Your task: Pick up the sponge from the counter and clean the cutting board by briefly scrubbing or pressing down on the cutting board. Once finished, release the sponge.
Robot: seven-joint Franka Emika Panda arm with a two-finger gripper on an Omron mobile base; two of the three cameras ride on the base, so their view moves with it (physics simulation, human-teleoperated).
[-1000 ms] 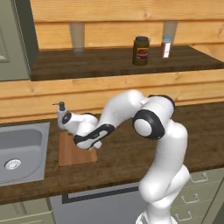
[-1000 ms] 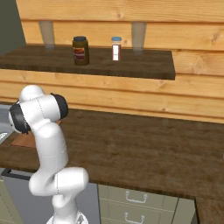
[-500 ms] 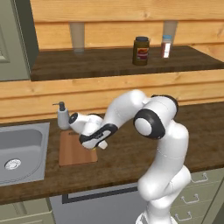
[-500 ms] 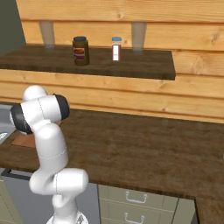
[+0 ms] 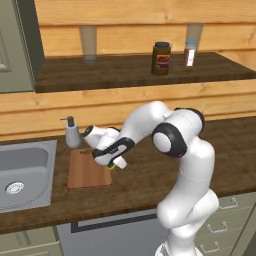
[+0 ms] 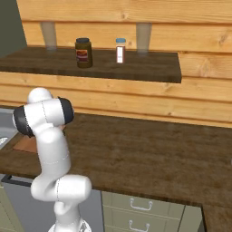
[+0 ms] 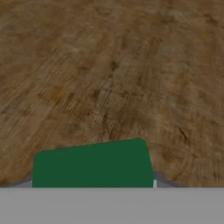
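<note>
The reddish-brown cutting board (image 5: 85, 172) lies flat on the dark wood counter (image 5: 150, 175), just right of the sink. My gripper (image 5: 112, 162) hangs low over the board's right edge, shut on the sponge (image 5: 114, 165); a bit of yellow and green shows under the hand. The hand view shows the sponge's dark green top (image 7: 92, 164) between the jaws and hiding the fingertips. Brown wood grain lies close beneath it, and I cannot tell whether it is board or counter. In the right base view a corner of the cutting board (image 6: 26, 145) peeks out behind the arm.
A steel sink (image 5: 22, 172) is set into the counter at left. A soap dispenser (image 5: 72, 132) stands just behind the board. The shelf above carries a glass (image 5: 88, 44), a dark jar (image 5: 161, 58) and a small bottle (image 5: 189, 52). The counter runs on to the right.
My hand with the sponge has slid rightward, from the middle of the board near the soap dispenser to the board's right edge.
</note>
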